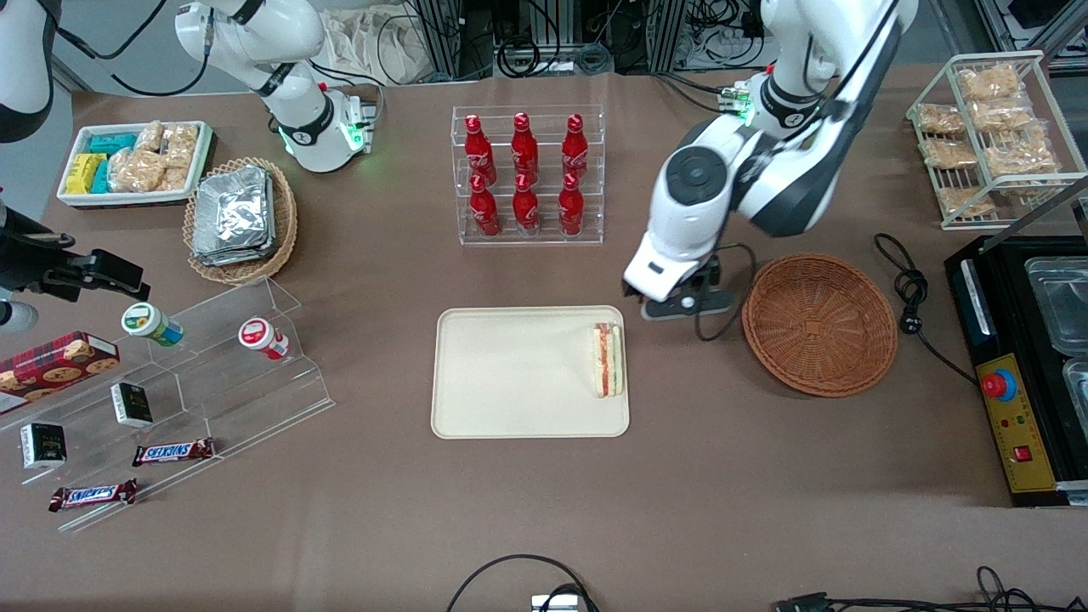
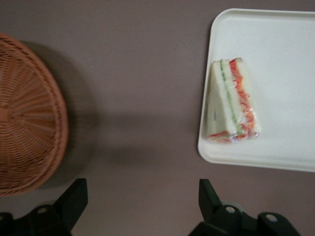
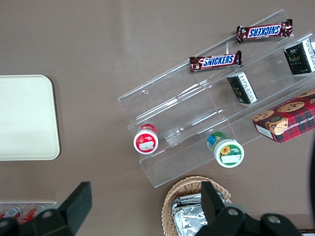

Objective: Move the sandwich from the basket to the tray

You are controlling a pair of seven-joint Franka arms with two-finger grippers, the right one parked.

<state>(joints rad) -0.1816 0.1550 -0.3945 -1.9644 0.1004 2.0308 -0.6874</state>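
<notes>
Now we saw the wrapped sandwich lying flat on the cream tray, tight against the tray's edge nearest the wicker basket, its red and green filling showing. We found the left arm's tool released, fingers spread wide and holding nothing, hovering above the brown desk between tray and basket. We saw the basket empty.
</notes>
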